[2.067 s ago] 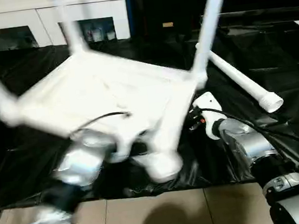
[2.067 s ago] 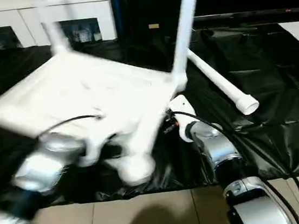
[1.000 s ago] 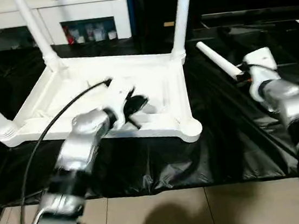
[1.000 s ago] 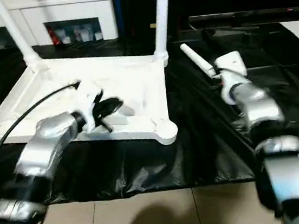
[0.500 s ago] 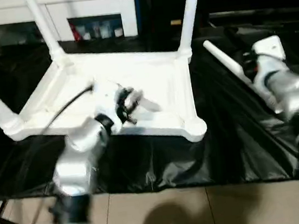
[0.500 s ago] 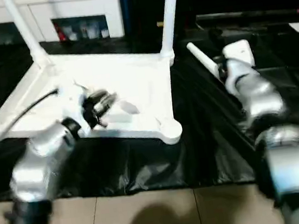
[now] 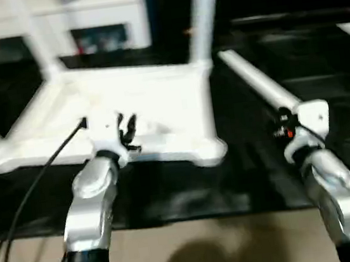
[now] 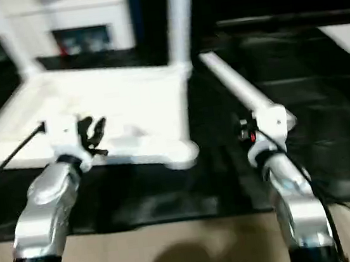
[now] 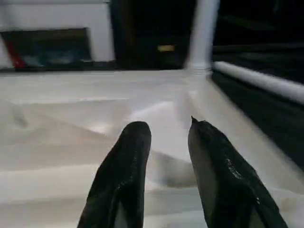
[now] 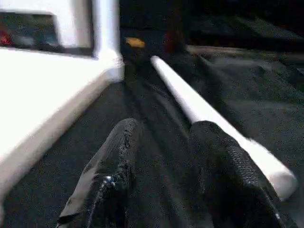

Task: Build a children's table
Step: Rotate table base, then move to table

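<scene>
Lying upside down toward the left side of the black-covered tabletop (image 7: 171, 202), the children's table (image 7: 158, 101) already carries three upright legs, and the left end effector (image 9: 166, 142) hovers over its ribbed underside with its fingers parted and nothing between them. The hollow plastic looks light, stiff and rather slick, so I would take the top by its rim or a corner socket. To the right, the loose leg (image 7: 256, 86) lies on the black sheet just beyond the right end effector (image 10: 159, 137), likewise parted and empty; mid-tube seems the surest hold.
</scene>
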Tool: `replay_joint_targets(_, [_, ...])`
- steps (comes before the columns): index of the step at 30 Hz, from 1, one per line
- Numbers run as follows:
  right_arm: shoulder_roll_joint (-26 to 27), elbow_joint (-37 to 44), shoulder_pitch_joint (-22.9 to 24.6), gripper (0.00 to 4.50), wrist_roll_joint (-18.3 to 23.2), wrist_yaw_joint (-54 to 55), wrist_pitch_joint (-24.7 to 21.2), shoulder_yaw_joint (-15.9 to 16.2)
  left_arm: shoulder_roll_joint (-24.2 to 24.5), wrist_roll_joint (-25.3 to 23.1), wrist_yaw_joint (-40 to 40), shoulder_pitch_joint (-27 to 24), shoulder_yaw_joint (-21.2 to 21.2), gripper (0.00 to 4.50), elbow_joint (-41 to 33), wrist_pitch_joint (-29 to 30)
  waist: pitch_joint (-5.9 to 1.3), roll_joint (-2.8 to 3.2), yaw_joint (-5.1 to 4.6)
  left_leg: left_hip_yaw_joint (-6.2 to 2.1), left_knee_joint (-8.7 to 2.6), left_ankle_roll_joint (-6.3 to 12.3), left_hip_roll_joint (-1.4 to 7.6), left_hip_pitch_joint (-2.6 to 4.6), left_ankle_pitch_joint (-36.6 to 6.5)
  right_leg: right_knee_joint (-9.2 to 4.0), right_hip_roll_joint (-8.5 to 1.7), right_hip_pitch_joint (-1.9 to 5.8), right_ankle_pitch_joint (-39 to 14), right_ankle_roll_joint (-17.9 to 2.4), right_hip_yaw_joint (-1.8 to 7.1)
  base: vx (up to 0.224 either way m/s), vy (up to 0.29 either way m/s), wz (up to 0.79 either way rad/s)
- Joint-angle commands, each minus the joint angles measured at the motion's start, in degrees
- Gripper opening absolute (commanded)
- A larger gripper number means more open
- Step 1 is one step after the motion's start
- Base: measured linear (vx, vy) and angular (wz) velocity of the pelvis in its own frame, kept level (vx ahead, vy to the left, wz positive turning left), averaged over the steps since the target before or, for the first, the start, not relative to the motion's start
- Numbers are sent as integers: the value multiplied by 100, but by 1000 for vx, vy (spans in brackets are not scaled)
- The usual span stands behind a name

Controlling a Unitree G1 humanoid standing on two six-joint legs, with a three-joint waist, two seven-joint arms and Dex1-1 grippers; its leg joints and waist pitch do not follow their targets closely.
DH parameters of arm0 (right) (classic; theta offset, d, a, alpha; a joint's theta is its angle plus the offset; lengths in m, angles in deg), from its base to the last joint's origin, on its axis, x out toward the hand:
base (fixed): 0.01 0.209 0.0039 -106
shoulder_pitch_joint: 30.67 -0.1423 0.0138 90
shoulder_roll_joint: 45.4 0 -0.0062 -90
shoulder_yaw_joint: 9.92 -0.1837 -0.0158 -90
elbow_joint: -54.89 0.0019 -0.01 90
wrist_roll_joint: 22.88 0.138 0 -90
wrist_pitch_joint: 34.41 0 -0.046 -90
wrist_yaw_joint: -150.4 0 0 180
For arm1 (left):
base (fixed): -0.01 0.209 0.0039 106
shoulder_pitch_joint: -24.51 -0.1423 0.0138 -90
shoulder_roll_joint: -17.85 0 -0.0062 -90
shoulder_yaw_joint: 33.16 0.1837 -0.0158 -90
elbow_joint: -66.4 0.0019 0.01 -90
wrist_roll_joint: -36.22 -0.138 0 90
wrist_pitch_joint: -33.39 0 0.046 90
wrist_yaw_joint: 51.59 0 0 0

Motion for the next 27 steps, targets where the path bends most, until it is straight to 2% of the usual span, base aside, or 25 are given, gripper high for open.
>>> replay_joint_targets(1, [29, 293, 31, 198, -54, 88, -283, 53, 3, 104, 167, -66, -220, 164, -155, 45, -356, -159, 54, 45, 88, 322, -615, -159, -1004, -1041, -721, 489, -2887, -659, 442, -28, -187, -4])
replay_joint_targets(2, [16, 364, 59, 198, -44, 88, -355, 77, -24, 110, 241, -75, -268, 164, -180, 118, -347, -68, 25, -88, -278, 454, -584, -141, -859, -1126, -739, 555, -2953, 349, 436, -28, -187, -4])
replay_joint_targets(3, [-4, 452, 87, 198, -27, 86, -445, 101, -44, 164, 233, -99, -282, 164, -254, 201, -368, -56, 10, -146, -491, 584, -508, -120, -656, -1195, -704, 600, -2824, 808, 427, -56, -165, 5])
replay_joint_targets(4, [-21, 473, 96, 198, -38, 85, -481, 118, -40, 160, 232, -118, -274, 164, -278, 202, -419, 116, 55, -290, -750, 672, -290, 24, -408, -1222, -661, 586, -2459, 1156, 325, -61, -184, -8])
replay_joint_targets(5, [-59, 483, 87, 198, -81, 81, -524, 161, 22, 116, 167, -166, -214, 164, -298, 100, -525, 251, -85, -1242, -1253, 1717, 1247, 417, 48, 9, -680, 167, -946, 1473, 335, -61, -184, -8])
replay_joint_targets(6, [-76, 489, 58, 198, -79, 52, -550, 187, 83, 49, 132, -246, -144, 164, -304, -19, -410, 138, -47, -712, -1115, 1790, 687, 583, 620, 95, -569, -331, -114, 578, 495, -25, -152, 4])
replay_joint_targets(7, [-93, 476, 13, 198, -93, 39, -572, 200, 102, -10, 163, -289, -113, 164, -294, -102, -406, -59, -118, -602, -918, 1661, 345, 487, 539, -70, -638, -221, 221, 332, 637, -24, -130, 19])
replay_joint_targets(9, [-103, 495, -34, 198, -119, 30, -656, 201, 85, -25, 196, -322, -103, 164, -300, -154, -400, -169, 86, -405, -790, 724, -211, 26, 112, -517, -1042, 364, -293, 240, 858, -63, -140, 10])
replay_joint_targets(10, [-136, 483, -84, 198, -158, 15, -732, 211, 39, 18, 198, -339, -98, 164, -337, -154, -373, -233, 146, -358, -825, 422, -181, 110, -166, -629, -1022, 314, -1068, 266, 835, -123, -150, 1])
replay_joint_targets(11, [-205, 435, -149, 198, -212, -41, -755, 252, 28, -26, 226, -341, -54, 164, -355, -187, -252, -334, 175, -251, -928, -199, -212, 324, -1016, -843, -792, 217, -4042, 621, 739, -123, -150, 1])
replay_joint_targets(13, [-275, 385, -215, 198, -275, -82, -777, 297, 16, -38, 256, -340, -15, 164, -367, -190, -134, -280, 110, -231, -962, -459, -220, 624, -1923, -1067, -665, 31, -5545, 781, 513, -84, -113, 10])
replay_joint_targets(14, [-328, 318, -313, 198, -256, -168, -806, 317, 12, -116, 332, -358, 45, 164, -394, -195, -111, -444, 131, -377, -994, -322, -270, 342, -2125, -1097, -906, 329, -5847, 865, 146, -82, -93, 11])
replay_joint_targets(15, [-347, 298, -355, 198, -252, -174, -826, 335, 19, -147, 344, -385, 79, 164, -409, -200, -101, -214, 5, -523, -1130, -326, -156, 180, -2468, -1133, -971, 716, -5496, 798, -225, -65, -22, 25])
replay_joint_targets(16, [-352, 285, -380, 198, -259, -160, -839, 347, 17, -143, 350, -395, 82, 164, -412, -191, -105, -92, -34, -557, -1239, -399, -104, 75, -2817, -957, -903, 913, -5161, 685, -348, -56, 19, 40])
replay_joint_targets(17, [-352, 285, -380, 198, -259, -160, -839, 347, 17, -143, 350, -395, 82, 164, -412, -191, -94, 144, 16, -698, -1858, -483, -208, -374, -3862, 247, -257, 1416, -3133, 417, -212, -56, 19, 40])
replay_joint_targets(18, [-351, 262, -406, 198, -254, -162, -829, 355, 14, -139, 351, -401, 91, 164, -411, -200, -86, 77, -80, -753, -1876, -439, -332, -183, -3967, 220, -69, 1265, -2341, 319, -173, -37, -10, 57])
replay_joint_targets(19, [-334, 248, -422, 198, -227, -162, -816, 340, 16, -141, 347, -398, 103, 164, -409, -198, -19, -118, -73, -796, -1629, -439, -280, 224, -3928, -116, -415, 837, -2895, -8, 173, 66, -64, 71])
replay_joint_targets(20, [-312, 232, -441, 198, -183, -146, -842, 308, 31, -166, 346, -401, 131, 164, -402, -220, -83, -314, -187, -591, -1150, -698, -172, 823, -3614, -711, -681, 423, -4277, -90, 388, 66, -64, 71])
replay_joint_targets(21, [-285, 216, -453, 198, -145, -115, -864, 266, 41, -183, 331, -408, 164, 164, -404, -240, 152, -461, -147, -331, 4, -611, -492, 1149, -1790, -1656, -1059, 34, -6810, -300, 299, 85, -58, 37])
replay_joint_targets(22, [-265, 213, -453, 198, -127, -97, -893, 235, 43, -206, 311, -430, 191, 164, -417, -255, 76, -426, 33, -444, -307, -337, -275, 433, -936, -1372, -1308, 984, -6196, -364, 769, 94, 36, 0])
replay_joint_targets(23, [-275, 211, -448, 198, -140, -110, -889, 247, 49, -223, 304, -443, 204, 164, -428, -257, -36, -286, 215, -411, -780, -321, -149, 535, -1024, -1127, -998, 1090, -5074, -405, 697, 94, 36, 0])
replay_joint_targets(24, [-301, 213, -427, 198, -179, -143, -866, 289, 66, -257, 295, -471, 219, 164, -452, -267, -80, -248, 187, -349, -1034, -349, -100, 809, -1169, -985, -707, 911, -4305, -513, 501, 91, 51, 23])
replay_joint_targets(25, [-301, 213, -427, 198, -179, -143, -866, 289, 66, -257, 295, -471, 219, 164, -452, -267, -213, -77, -16, -710, -1483, -320, 358, 1381, -1875, -336, -278, 482, -2391, -630, 246, 67, 21, 32])
replay_joint_targets(26, [-287, 195, -416, 198, -216, -154, -889, 301, 97, -270, 288, -499, 247, 164, -475, -263, -289, -68, -241, -1052, -1641, 90, 609, 1521, -1680, 122, -291, 207, -950, -287, 236, 67, 21, 32])
replay_joint_targets(27, [-265, 178, -423, 198, -216, -150, -911, 293, 125, -282, 283, -500, 276, 164, -478, -274, -298, -113, -310, -1104, -1593, 837, 610, 1507, -1149, 306, -365, 7, -528, 161, 280, 115, 31, 6])
